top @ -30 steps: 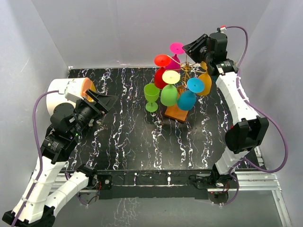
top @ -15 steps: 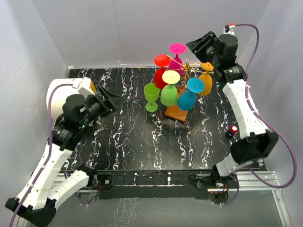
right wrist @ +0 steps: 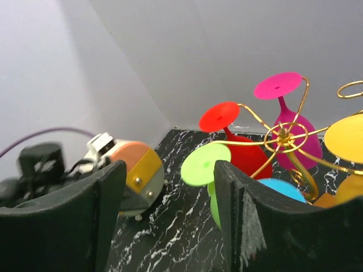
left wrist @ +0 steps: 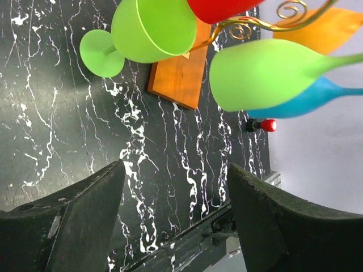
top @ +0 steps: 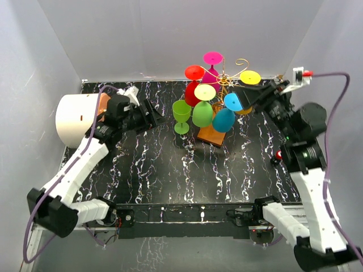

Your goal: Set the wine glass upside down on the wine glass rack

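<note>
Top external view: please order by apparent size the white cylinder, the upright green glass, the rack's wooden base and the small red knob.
1. white cylinder: clearly largest.
2. upright green glass and rack base: look alike; the base is partly hidden, so unranked.
3. red knob: smallest.

No readable text, label or number anywhere.

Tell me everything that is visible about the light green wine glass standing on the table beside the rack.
The light green wine glass looks like matte opaque plastic: rounded bowl, thin stem, flat round foot. It stands upright, mouth up and empty, on the black white-veined table, left of the orange-brown base of the gold wire rack. Nothing grips it. Whether its bowl touches the hanging red glass beside it cannot be told.
</note>
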